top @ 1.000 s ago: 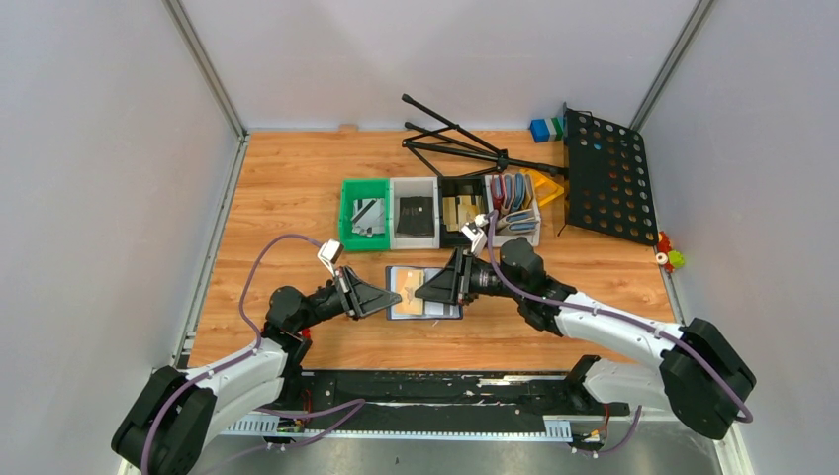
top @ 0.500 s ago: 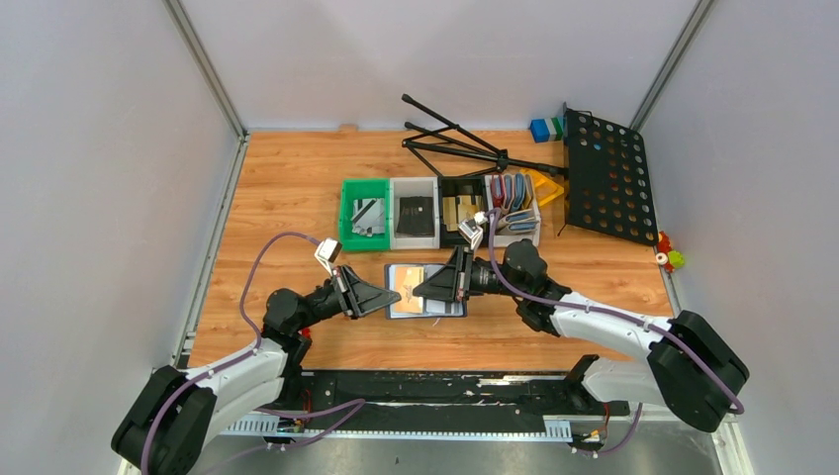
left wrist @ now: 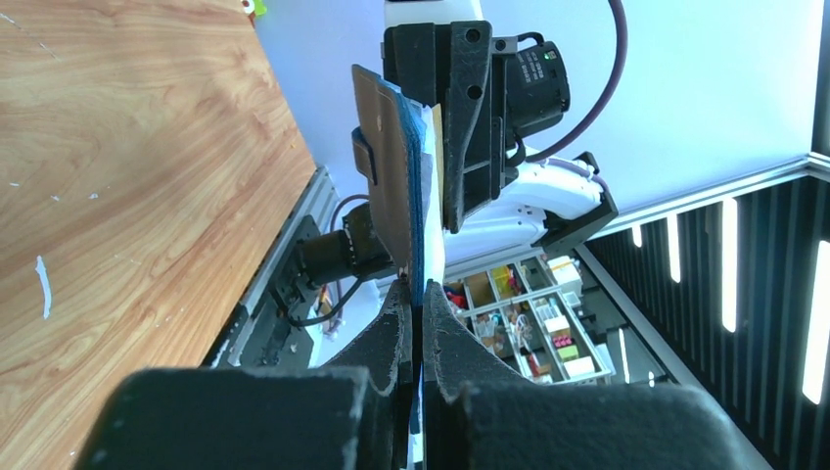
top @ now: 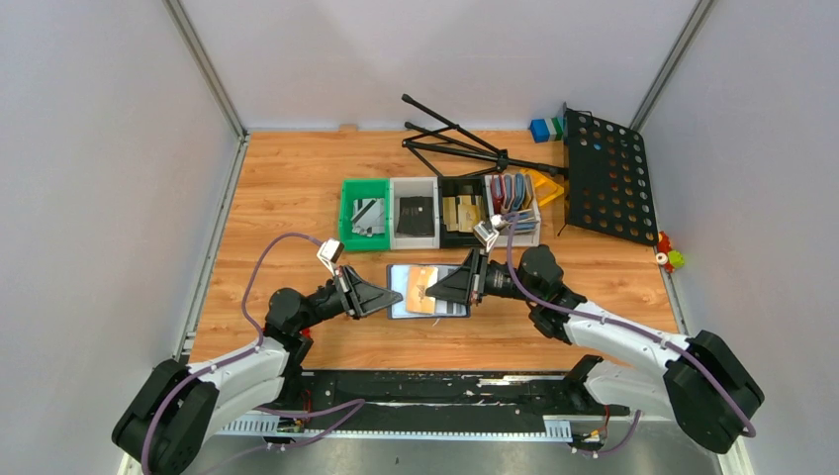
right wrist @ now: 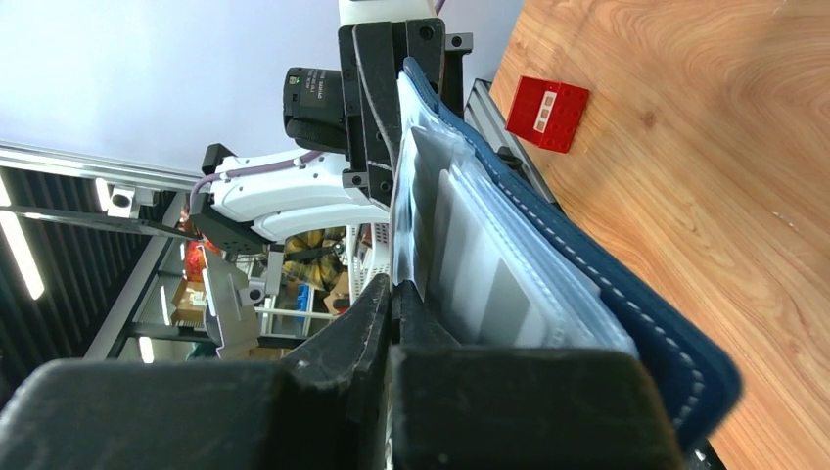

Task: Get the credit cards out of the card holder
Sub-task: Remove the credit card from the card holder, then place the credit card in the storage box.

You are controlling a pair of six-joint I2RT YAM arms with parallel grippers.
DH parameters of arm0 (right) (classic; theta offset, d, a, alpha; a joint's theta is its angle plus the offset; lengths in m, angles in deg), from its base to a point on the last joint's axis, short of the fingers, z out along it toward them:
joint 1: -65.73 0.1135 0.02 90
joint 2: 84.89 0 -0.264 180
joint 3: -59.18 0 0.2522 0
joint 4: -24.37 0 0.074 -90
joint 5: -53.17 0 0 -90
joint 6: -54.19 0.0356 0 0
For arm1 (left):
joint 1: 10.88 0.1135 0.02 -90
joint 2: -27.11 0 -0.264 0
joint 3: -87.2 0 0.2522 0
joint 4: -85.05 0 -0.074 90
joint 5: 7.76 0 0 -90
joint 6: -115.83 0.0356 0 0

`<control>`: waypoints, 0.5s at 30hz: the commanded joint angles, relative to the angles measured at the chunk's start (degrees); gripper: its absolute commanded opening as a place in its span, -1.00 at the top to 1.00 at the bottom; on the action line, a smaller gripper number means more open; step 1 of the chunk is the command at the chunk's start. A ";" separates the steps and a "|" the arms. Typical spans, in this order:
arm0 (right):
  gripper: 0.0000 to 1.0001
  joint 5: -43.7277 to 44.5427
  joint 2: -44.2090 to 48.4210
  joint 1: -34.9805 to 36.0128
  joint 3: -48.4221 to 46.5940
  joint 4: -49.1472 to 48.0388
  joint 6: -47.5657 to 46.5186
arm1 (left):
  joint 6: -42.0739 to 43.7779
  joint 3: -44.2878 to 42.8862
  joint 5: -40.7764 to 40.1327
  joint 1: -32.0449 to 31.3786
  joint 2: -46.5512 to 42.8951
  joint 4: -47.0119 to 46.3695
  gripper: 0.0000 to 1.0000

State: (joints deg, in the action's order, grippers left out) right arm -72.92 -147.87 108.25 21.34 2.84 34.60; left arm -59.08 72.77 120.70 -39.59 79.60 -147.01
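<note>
Right end effector (top: 429,292) newly clamped on tan-gold card (top: 419,277), both farther right.

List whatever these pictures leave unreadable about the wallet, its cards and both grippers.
1. Top view: the shut right gripper covers part of the open navy-blue bifold card holder, so the card count is hidden; only a tan-gold card shows clearly.
2. Right wrist view: its own fingers hide whether they pinch a card or a pocket.
3. Left wrist view: the holder stands edge-on in the shut left gripper; its inside is unseen.
</note>
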 commanded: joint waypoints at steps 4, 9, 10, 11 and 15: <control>1.00 -2.87 4.12 -3.92 0.13 2.56 -1.64 | 2.57 3.28 -0.97 0.41 0.31 0.26 1.00; 1.00 -2.07 10.11 -11.14 -2.92 20.70 -10.72 | 9.80 1.70 -1.75 0.50 -2.90 15.39 1.00; 1.00 -0.57 11.15 -11.96 -3.92 24.84 -13.07 | 12.56 1.09 -2.20 0.50 -3.82 20.80 1.00; 1.00 1.18 11.89 -12.65 -5.12 28.31 -15.49 | 14.60 0.95 -2.71 0.50 -4.81 25.05 1.00; 1.00 7.47 10.08 -14.85 -12.14 42.30 -25.82 | 24.40 -4.27 -5.66 0.50 -8.85 43.15 1.00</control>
State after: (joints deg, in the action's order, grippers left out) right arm -71.70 -136.85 94.92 16.86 29.92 21.20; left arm -46.75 72.60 118.14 -39.33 74.11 -122.66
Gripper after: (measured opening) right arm 0.013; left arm 0.018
